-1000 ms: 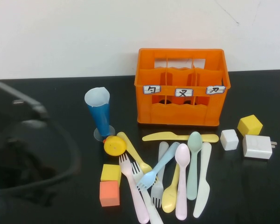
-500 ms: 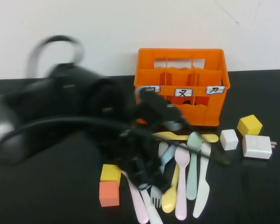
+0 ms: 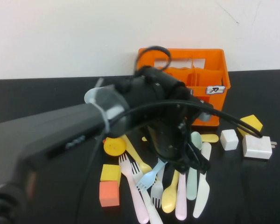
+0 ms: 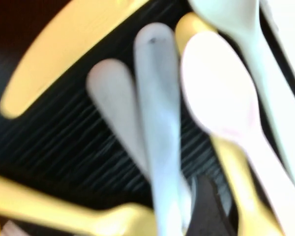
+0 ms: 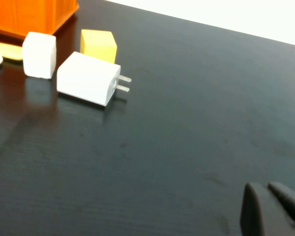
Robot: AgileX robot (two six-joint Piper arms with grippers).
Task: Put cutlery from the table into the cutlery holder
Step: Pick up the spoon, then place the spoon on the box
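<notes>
Since the earlier frame, the left gripper [image 3: 189, 161] is lowered over the cutlery [image 3: 177, 184] on the table [image 3: 51, 93], jaws spread, nothing held. Risk: touching handles, two caught at once. Crate [image 3: 213, 63] unfilled. Right gripper [image 5: 273, 209] is parked aside, fingers together.

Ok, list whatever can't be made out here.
High view: the left arm hides the cutlery holder's left side and most of its front.
High view: the left gripper, over the cutlery, covers the pink spoon's bowl.
Left wrist view: cutlery blurred, ends cut off by the edges.
Right wrist view: the right gripper, shut above the table, is cut off at the edge.
</notes>
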